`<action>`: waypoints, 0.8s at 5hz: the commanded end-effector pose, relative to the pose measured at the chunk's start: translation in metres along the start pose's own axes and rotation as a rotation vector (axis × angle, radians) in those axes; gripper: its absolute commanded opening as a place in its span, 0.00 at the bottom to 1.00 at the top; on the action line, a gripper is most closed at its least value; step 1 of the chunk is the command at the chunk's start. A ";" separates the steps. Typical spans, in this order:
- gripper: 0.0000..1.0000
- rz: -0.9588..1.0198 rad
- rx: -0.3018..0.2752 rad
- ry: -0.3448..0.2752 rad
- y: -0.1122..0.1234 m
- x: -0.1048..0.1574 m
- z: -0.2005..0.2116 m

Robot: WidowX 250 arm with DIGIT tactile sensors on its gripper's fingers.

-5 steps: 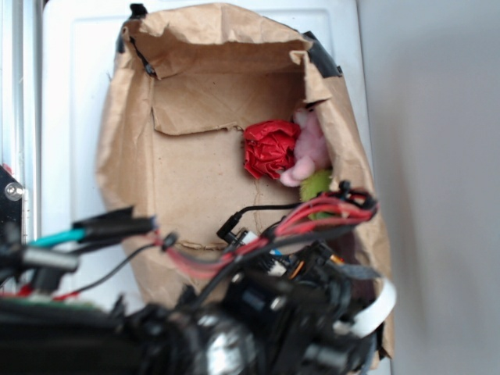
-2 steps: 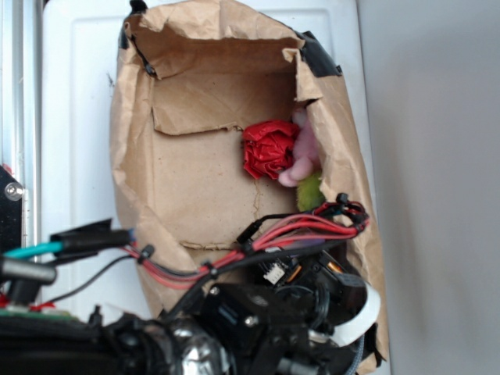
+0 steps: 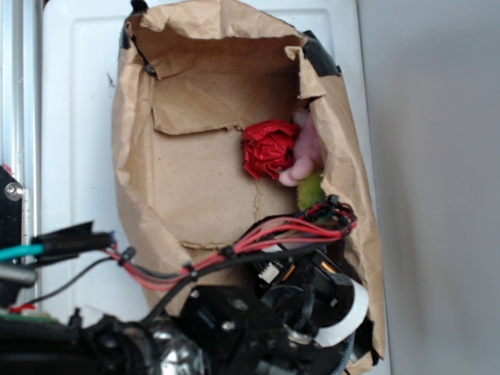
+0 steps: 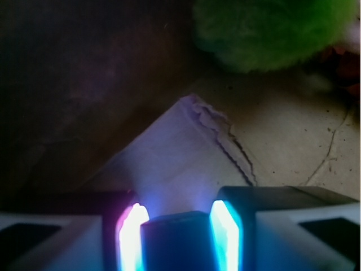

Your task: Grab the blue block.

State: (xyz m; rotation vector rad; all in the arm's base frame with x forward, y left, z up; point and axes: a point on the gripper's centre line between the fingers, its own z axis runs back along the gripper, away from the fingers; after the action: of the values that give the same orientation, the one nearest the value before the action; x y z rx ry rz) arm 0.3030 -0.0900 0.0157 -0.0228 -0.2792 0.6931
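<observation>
Arm [image 3: 258,312] lower into paper-lined box [image 3: 195,180].

A dark blue block [image 4: 181,240] sits clamped between the glowing pads [image 4: 225,234] of the gripper [image 4: 179,237], jaws closed against its sides, above torn brown paper [image 4: 282,141]. A fuzzy green ball [image 4: 271,31] rests at the paper's far edge.

A brown paper-lined box [image 3: 195,180] lies on the white surface [image 3: 78,117].
</observation>
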 end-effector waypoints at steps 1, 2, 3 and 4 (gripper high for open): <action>0.00 -0.058 -0.083 0.009 0.014 0.037 0.054; 0.00 -0.013 -0.107 0.000 0.028 0.073 0.098; 0.00 0.005 -0.127 0.031 0.037 0.104 0.142; 0.00 -0.016 -0.199 0.073 0.052 0.123 0.169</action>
State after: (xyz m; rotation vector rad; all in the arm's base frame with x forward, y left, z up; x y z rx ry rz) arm 0.3167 0.0029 0.1729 -0.2125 -0.1836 0.6421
